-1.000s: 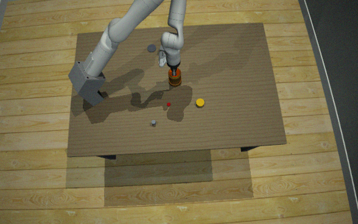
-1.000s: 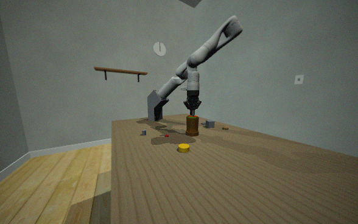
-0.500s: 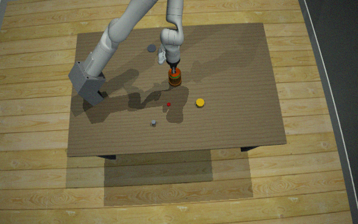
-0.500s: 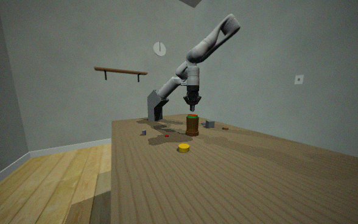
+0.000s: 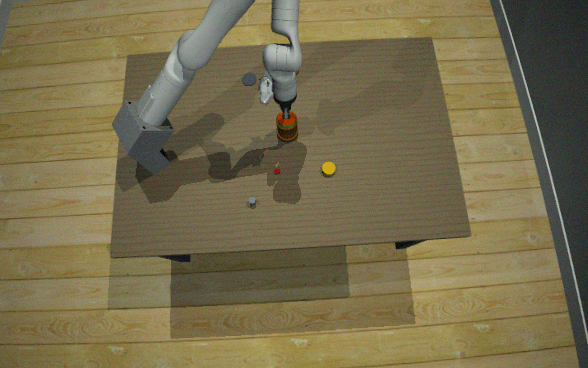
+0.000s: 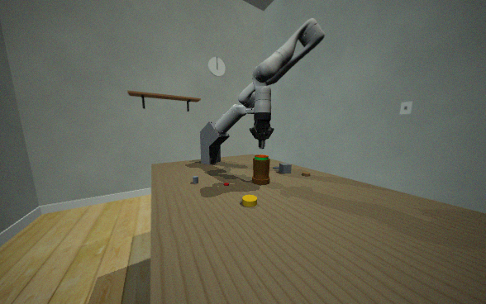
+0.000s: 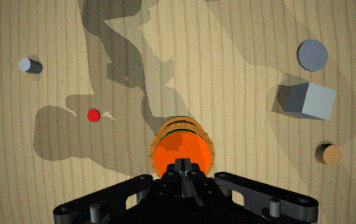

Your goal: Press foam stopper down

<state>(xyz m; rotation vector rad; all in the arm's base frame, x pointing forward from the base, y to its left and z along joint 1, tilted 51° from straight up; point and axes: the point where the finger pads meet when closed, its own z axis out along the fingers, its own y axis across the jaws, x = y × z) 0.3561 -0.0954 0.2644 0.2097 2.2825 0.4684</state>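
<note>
The gripper (image 6: 262, 143) is seen fully closed, holding nothing, hanging clear above the jar (image 6: 260, 172); the orange foam stopper (image 6: 261, 156) appears slightly proud of the rim, so leveling may remain.

Table top (image 6: 331, 248) looks like matt ribbed wood, floor (image 6: 62, 248) glossier pale planks, arm (image 6: 285, 54) smooth grey plastic-looking, gripper (image 6: 261, 143) matt black.

A pale grey, smooth-shelled arm of rounded tubular segments (image 6: 276, 64) rises from a darker grey, boxy angled pedestal (image 5: 131, 134). At its tip sits a black two-fingered gripper (image 6: 262, 143) with pinned linkage bars.
</note>
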